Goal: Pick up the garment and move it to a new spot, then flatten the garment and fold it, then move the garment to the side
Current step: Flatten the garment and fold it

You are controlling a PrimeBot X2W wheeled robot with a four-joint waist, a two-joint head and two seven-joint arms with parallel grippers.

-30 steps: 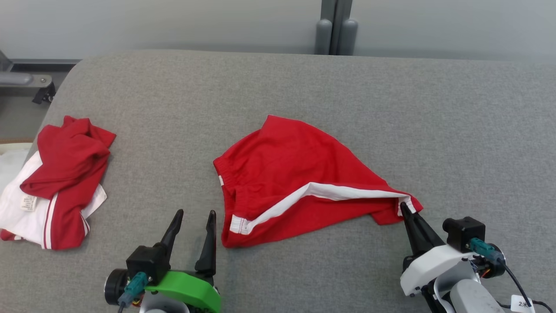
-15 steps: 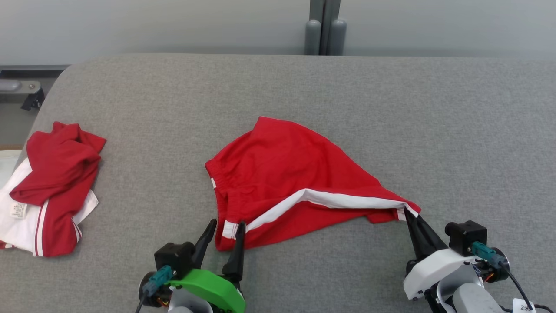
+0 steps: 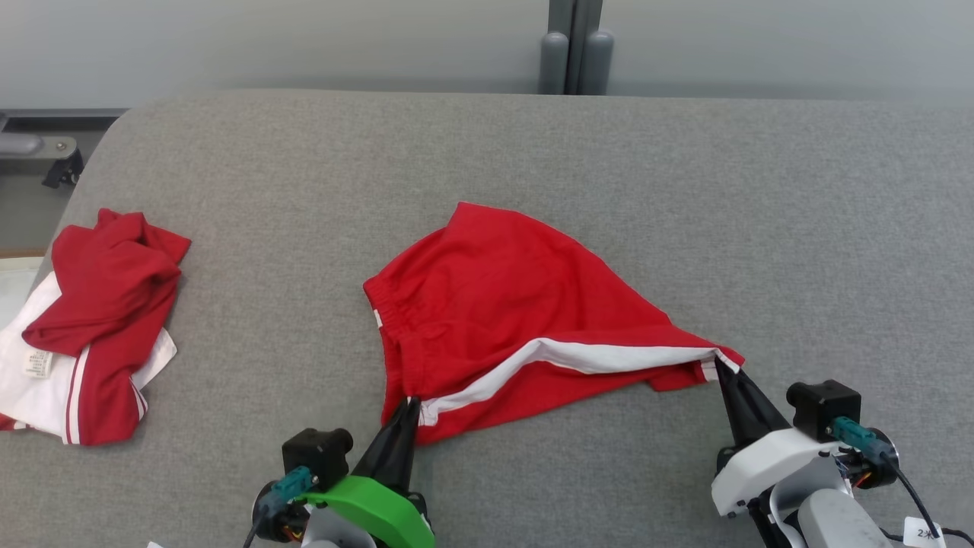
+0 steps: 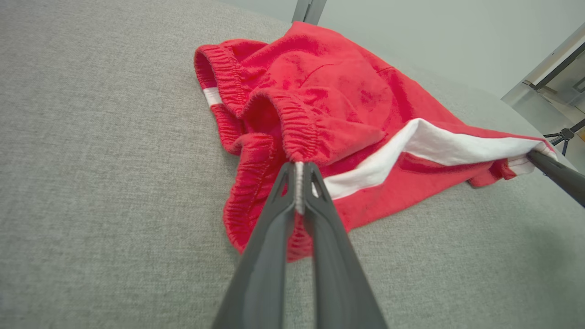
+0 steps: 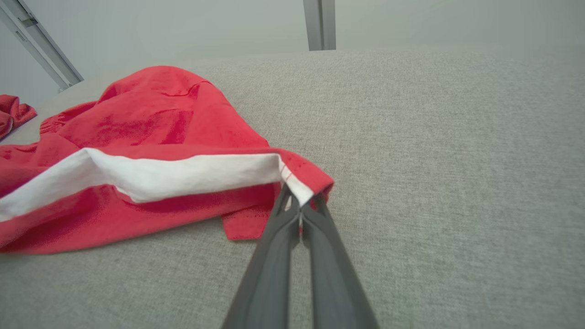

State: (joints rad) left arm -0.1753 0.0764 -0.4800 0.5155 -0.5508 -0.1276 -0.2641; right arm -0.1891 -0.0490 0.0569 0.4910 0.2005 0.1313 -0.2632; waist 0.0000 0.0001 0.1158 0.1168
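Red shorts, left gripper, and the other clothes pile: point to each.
red shorts (image 3: 502, 289), head view, middle of the red panel.
left gripper (image 3: 411, 405), head view, between its closed fingertips.
clothes pile (image 3: 114, 281), head view, crumpled red top layer.

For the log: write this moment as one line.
left gripper shut on shorts waistband | right gripper shut on hem | shorts on surface

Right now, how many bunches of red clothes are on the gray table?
2. The red shorts lie in the middle, pinched by the left tool and right tool. A crumpled red-and-white heap sits far left; it may hide more than one piece.
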